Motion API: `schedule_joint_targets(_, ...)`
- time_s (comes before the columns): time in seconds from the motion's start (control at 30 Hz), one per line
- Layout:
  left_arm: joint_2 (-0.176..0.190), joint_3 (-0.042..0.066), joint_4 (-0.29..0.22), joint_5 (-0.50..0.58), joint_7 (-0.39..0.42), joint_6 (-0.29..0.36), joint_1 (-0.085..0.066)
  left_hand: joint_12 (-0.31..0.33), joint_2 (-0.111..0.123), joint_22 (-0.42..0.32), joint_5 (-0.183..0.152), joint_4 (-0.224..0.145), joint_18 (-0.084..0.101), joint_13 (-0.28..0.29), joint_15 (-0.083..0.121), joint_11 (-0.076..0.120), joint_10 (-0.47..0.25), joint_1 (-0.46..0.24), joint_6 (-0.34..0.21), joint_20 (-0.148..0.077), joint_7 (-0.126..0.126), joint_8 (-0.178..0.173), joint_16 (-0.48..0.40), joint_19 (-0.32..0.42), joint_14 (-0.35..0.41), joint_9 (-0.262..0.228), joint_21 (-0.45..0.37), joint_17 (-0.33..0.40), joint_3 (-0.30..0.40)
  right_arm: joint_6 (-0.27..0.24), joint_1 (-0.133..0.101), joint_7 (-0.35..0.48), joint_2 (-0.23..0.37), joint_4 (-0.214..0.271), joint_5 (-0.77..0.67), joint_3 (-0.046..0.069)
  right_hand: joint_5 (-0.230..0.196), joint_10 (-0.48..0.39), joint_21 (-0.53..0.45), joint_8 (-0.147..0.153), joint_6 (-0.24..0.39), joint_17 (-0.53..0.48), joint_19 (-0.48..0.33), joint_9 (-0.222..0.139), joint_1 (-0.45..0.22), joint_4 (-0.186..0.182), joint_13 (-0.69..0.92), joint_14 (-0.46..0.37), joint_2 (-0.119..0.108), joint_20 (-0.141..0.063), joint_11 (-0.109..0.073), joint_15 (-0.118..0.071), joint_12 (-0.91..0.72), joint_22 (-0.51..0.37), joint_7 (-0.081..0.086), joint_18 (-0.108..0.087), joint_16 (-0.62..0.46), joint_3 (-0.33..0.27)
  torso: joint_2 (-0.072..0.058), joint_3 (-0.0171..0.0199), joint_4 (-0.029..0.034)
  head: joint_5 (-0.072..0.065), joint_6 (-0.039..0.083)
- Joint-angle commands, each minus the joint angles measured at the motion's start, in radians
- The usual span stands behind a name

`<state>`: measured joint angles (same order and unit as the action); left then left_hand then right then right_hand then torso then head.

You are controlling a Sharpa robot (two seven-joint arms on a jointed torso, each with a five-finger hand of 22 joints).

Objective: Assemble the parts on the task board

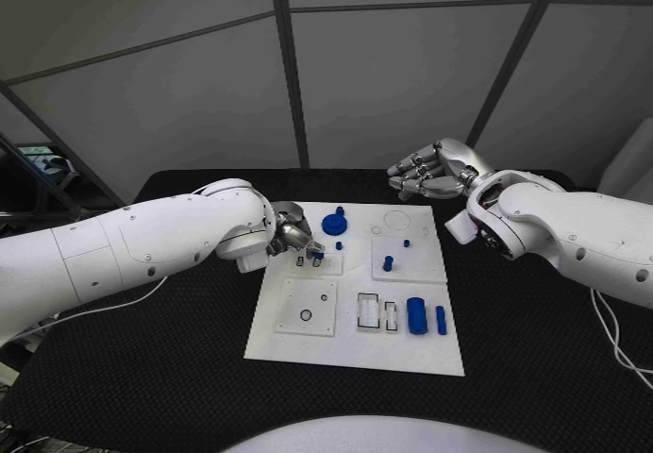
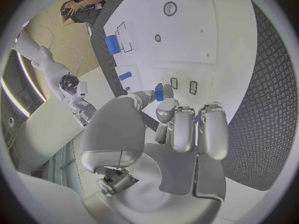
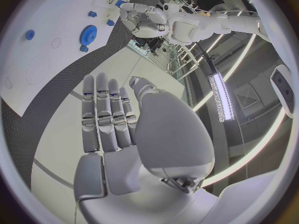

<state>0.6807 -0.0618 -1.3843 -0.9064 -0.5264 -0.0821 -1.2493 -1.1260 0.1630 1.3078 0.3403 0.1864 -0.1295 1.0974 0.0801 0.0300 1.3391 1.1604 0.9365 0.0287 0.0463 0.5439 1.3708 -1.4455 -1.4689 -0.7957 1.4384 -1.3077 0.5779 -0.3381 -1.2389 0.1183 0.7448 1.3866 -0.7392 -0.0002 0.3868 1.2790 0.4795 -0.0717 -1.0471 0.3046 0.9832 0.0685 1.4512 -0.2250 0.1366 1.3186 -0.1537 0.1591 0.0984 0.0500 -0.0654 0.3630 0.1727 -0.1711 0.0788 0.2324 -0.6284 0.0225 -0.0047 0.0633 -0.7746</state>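
Observation:
The white task board (image 1: 351, 342) lies in the middle of the black table. My left hand (image 1: 292, 239) hovers over the board's left side and pinches a small blue part (image 1: 316, 253) between thumb and finger. In the left wrist view that part (image 2: 159, 91) sits just left of two small rectangular slots (image 2: 175, 83). My right hand (image 1: 430, 171) is raised beyond the board's far right corner, fingers stretched out and holding nothing; the right wrist view shows its fingers (image 3: 107, 117) straight. A blue gear (image 1: 336, 225) and short blue pegs (image 1: 388, 263) stand on the board.
A blue cylinder (image 1: 416, 314) and a blue bar (image 1: 440, 320) lie at the board's near right, beside two long empty slots (image 1: 367, 311). A square plate with a small hole (image 1: 307, 311) is at the near left. Black table (image 1: 163, 359) surrounds the board.

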Motion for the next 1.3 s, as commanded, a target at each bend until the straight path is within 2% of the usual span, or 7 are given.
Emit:
schedule_joint_targets(0.03,0.002,-0.001,-0.006,-0.07,0.008,0.071,0.004,-0.009,-0.002,0.044,0.006,-0.172,0.08,0.005,0.006,0.001,0.011,-0.01,0.005,-0.002,-0.004,0.006,-0.004,-0.008,-0.051,-0.003,0.005,-0.093,0.179,0.006,-0.002,0.001,0.001,0.0,-0.003,0.001,0.005,-0.003,-0.005,0.003,0.003,-0.002,0.007,-0.001,-0.014,-0.003,-0.002,0.008,0.0,0.002,0.005,0.002,0.002,-0.002,0.006,-0.011,-0.004,0.005,0.0,-0.0009,-0.0009,0.004,-0.002)
schedule_joint_targets(0.23,-0.005,-0.007,0.004,-0.115,0.008,0.08,0.011,-0.009,-0.001,0.047,0.008,-0.175,0.081,0.005,0.007,0.002,0.013,-0.013,0.006,-0.003,-0.004,0.007,-0.004,-0.01,-0.051,-0.004,0.007,-0.093,0.182,0.005,-0.002,0.001,0.0,0.0,-0.003,0.001,0.005,-0.003,-0.005,0.003,0.003,-0.002,0.007,-0.001,-0.014,-0.003,-0.002,0.008,0.0,0.002,0.005,0.002,0.002,-0.002,0.006,-0.011,-0.004,0.005,-0.001,-0.0008,-0.0026,0.008,-0.001)
schedule_joint_targets(0.33,-0.008,-0.012,0.008,-0.133,0.006,0.076,0.014,-0.011,-0.001,0.05,0.01,-0.177,0.081,0.006,0.007,0.002,0.014,-0.015,0.007,-0.003,-0.005,0.007,-0.004,-0.012,-0.051,-0.005,0.009,-0.093,0.184,0.005,-0.002,0.002,0.0,0.0,-0.003,0.001,0.005,-0.003,-0.005,0.003,0.003,-0.002,0.007,-0.001,-0.014,-0.003,-0.002,0.008,0.0,0.002,0.005,0.002,0.002,-0.002,0.006,-0.011,-0.004,0.005,-0.001,-0.0018,-0.0042,0.008,-0.002)
schedule_joint_targets(0.53,-0.015,-0.016,0.015,-0.148,0.003,0.061,0.017,-0.01,-0.001,0.05,0.011,-0.178,0.082,0.005,0.007,0.002,0.014,-0.016,0.008,-0.003,-0.005,0.007,-0.004,-0.012,-0.051,-0.006,0.009,-0.093,0.185,0.006,-0.002,0.001,0.0,0.0,-0.003,0.001,0.005,-0.003,-0.005,0.003,0.003,-0.002,0.007,-0.001,-0.014,-0.003,-0.002,0.008,0.0,0.002,0.005,0.002,0.002,-0.002,0.006,-0.011,-0.004,0.005,-0.001,-0.0017,-0.0039,0.007,-0.001)
schedule_joint_targets(0.7,-0.02,-0.018,0.018,-0.162,0.001,0.05,0.019,-0.009,-0.001,0.051,0.013,-0.18,0.082,0.003,0.008,0.002,0.014,-0.017,0.008,-0.003,-0.005,0.008,-0.004,-0.012,-0.051,-0.007,0.009,-0.093,0.187,0.006,-0.002,0.001,0.001,0.0,-0.003,0.0,0.005,-0.003,-0.005,0.003,0.003,-0.002,0.007,-0.001,-0.014,-0.003,-0.002,0.008,0.0,0.002,0.005,0.002,0.002,-0.002,0.006,-0.011,-0.004,0.005,-0.002,-0.0026,-0.003,0.006,-0.002)
schedule_joint_targets(1.3,-0.025,-0.02,0.017,-0.198,-0.003,0.004,0.021,-0.012,0.001,0.054,0.018,-0.186,0.082,0.006,0.008,0.003,0.016,-0.021,0.009,-0.004,-0.005,0.009,-0.004,-0.014,-0.051,-0.009,0.011,-0.093,0.192,0.01,-0.002,0.001,-0.001,-0.001,-0.003,0.0,0.007,-0.003,-0.006,0.003,0.003,-0.002,0.007,-0.001,-0.017,-0.004,-0.003,0.008,0.0,0.003,0.005,0.002,0.001,-0.002,0.006,-0.011,-0.005,0.006,-0.002,-0.0017,-0.0033,0.005,-0.007)
